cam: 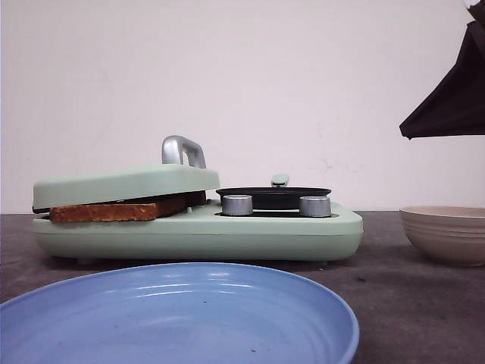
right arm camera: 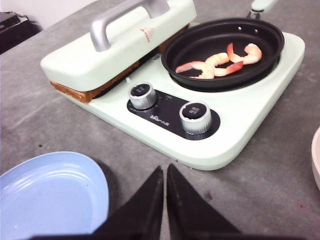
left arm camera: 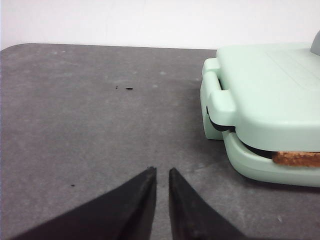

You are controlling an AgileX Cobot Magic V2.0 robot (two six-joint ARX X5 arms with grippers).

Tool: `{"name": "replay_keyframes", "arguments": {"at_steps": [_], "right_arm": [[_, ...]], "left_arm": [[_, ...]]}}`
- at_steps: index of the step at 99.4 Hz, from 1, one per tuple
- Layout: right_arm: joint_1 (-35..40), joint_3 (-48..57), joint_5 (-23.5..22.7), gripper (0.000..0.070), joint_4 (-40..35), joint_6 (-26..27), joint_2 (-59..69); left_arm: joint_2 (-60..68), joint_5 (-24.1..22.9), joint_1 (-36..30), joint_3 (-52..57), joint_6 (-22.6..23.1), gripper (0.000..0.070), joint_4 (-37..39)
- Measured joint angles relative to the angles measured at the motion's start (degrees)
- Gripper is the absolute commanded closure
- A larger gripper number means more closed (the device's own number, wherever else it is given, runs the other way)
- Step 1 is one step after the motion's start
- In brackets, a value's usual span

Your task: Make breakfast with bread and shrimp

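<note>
The browned slice of bread [cam: 117, 211] sits clamped under the mint-green sandwich-press lid [right arm camera: 120, 47], evidently toasting, while pink shrimp [right arm camera: 220, 62] lie in the black round pan [right arm camera: 200, 45] alongside. Both the left gripper [left arm camera: 162, 175] and right gripper [right arm camera: 165, 172] hover empty, fingers nearly together; a blue plate [cam: 182, 315] waits nearer the table's front edge.

Each of the 2 grippers, the left gripper [left arm camera: 161, 172] and the right gripper [right arm camera: 164, 170], ends in 2 matte black, wedge-shaped fingers [left arm camera: 131, 205] tapering to points.
</note>
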Motion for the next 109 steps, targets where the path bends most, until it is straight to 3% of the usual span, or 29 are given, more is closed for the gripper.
{"name": "replay_keyframes", "arguments": {"at_steps": [55,67,76,92,109], "right_arm": [[0.02,0.0,0.0,0.07,0.02,0.0,-0.02],[0.07,0.0,0.9,0.07,-3.76,-0.13,-3.13],[0.11,-0.09,5.46,0.07,-7.26,-2.75,-7.91],[-0.96,-3.87,14.08,0.07,-6.51,-12.41,-19.63],[-6.27,-11.85,14.99,0.07,-6.93,-16.57,-30.6]], "left_arm": [[0.0,0.0,0.0,0.0,-0.04,0.0672,0.0],[0.0,0.0,0.0,0.0,-0.04,0.0672,0.0],[0.0,0.0,0.0,0.0,-0.04,0.0672,0.0],[0.0,0.0,0.0,0.0,-0.04,0.0672,0.0],[0.0,0.0,0.0,0.0,-0.04,0.0672,0.0]]}}
